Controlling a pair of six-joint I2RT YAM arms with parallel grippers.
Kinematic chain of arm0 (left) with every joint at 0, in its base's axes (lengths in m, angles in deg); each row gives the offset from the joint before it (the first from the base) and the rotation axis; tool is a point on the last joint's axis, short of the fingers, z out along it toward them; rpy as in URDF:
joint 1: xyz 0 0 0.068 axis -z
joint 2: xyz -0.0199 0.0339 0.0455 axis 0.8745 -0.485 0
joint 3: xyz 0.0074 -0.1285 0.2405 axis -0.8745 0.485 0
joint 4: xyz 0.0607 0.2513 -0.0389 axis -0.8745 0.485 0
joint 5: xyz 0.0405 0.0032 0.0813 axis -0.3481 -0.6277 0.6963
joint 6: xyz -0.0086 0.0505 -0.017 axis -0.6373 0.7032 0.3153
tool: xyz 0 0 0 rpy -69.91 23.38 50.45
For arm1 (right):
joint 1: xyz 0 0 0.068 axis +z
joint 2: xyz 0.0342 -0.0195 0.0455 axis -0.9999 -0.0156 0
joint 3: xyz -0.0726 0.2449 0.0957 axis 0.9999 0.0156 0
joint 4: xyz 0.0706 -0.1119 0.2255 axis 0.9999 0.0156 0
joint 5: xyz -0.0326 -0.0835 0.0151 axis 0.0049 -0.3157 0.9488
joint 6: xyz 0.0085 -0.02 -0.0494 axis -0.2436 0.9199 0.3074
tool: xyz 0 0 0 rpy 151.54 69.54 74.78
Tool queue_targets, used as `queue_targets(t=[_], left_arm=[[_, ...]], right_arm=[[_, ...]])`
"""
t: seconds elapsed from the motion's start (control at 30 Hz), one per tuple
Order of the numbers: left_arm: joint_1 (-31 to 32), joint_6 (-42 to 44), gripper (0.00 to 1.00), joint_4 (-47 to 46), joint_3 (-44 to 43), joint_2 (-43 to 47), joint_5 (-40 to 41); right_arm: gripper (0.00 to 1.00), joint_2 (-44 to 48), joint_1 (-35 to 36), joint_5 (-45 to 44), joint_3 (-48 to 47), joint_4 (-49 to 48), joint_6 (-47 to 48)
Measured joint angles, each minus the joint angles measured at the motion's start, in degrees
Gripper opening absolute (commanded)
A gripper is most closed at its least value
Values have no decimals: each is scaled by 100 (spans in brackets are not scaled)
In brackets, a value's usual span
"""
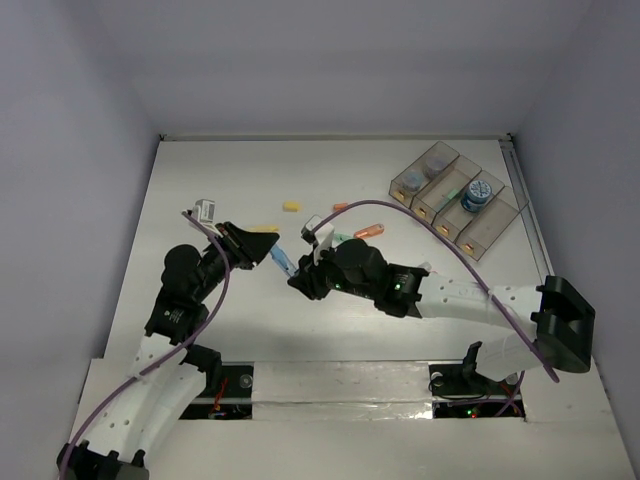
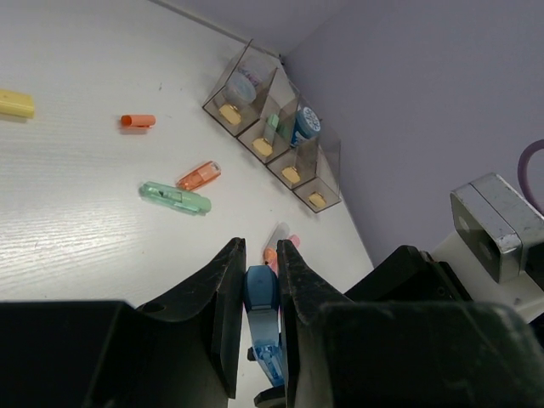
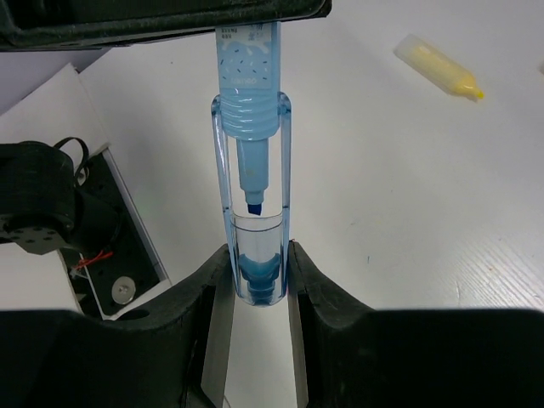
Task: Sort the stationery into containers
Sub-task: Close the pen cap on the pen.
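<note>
Blue highlighter [image 3: 251, 127], pinched between left claw [image 2: 261, 259] and right claw [image 3: 257, 265]

high rear overhead view downward; two close wrist views, blue highlighter [image 3: 249, 127] common to all

The marker [image 3: 249, 127]: pale see-through blue barrel, darker blue tip, clear cap. White table [image 1: 200, 180]. Loose: yellow stick [image 3: 438, 68], green stick [image 2: 174, 197], orange stub [image 2: 138, 121]. Clear, brownish-tinted bins [image 2: 223, 85]. Blue, white-speckled roll [image 2: 306, 123]. Black left gripper [image 2: 261, 255] and right gripper [image 3: 257, 263]. Purple cable [image 1: 375, 203]. Lilac-grey walls [image 1: 60, 100].
</note>
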Motion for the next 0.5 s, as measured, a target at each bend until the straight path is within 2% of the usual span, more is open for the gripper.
queue_targets(t=[0.27, 0.5], left_arm=[[208, -197, 0, -216, 192, 63, 177], [282, -612, 0, -503, 463, 219, 262]], right_arm=[[0, -122, 42, -94, -116, -109, -140], [0, -162, 118, -459, 103, -807, -210]])
